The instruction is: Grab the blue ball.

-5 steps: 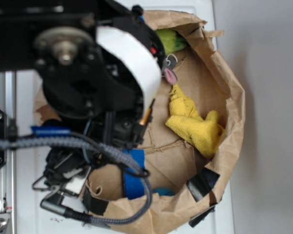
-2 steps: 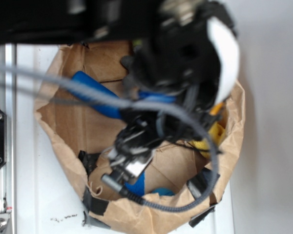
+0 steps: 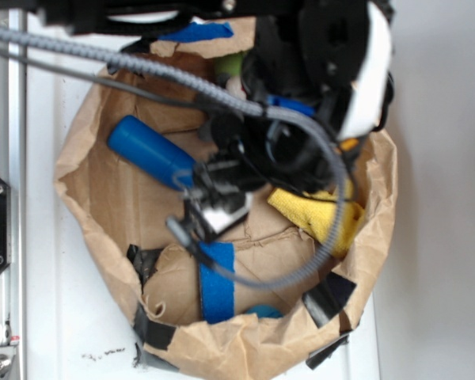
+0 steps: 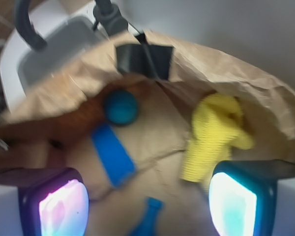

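My fingers (image 4: 147, 196) are spread wide and empty, with the blue ball (image 4: 121, 107) lying ahead, slightly left of centre.

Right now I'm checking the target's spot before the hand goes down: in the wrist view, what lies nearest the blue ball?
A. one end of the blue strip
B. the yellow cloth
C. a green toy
A: the blue ball sits just past the blue strip's far end; the yellow cloth lies farther right.

Crumpled brown paper bag (image 3: 87, 198), yellow cloth (image 4: 214, 135), dark blue pin (image 3: 146, 150), flat blue strip (image 4: 113, 153), black tape patches (image 4: 143, 60)
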Motion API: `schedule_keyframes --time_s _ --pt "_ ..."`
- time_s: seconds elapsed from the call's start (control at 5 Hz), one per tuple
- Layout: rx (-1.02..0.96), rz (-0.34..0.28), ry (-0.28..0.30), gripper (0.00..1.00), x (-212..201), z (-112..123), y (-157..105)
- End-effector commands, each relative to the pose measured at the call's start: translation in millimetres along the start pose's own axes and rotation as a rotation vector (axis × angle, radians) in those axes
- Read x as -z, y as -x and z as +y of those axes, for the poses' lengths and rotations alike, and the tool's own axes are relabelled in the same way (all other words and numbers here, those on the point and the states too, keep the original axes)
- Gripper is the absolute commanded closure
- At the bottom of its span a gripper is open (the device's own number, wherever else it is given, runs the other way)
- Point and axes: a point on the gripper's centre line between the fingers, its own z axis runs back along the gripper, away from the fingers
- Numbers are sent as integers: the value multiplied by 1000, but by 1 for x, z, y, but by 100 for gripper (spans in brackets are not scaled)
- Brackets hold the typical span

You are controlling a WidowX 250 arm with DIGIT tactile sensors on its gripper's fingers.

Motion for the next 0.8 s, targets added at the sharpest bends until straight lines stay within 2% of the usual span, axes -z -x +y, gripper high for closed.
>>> schedule_keyframes --time_s 0.0,0.2,0.4,0.6 --pt "233 -3 -72 0 42 -2 -12" --pt "303 -56 27 0 52 -14 -23" --pt "372 -61 156 0 40 -34 -24" --pt "372 -61 156 0 40 -34 -24"
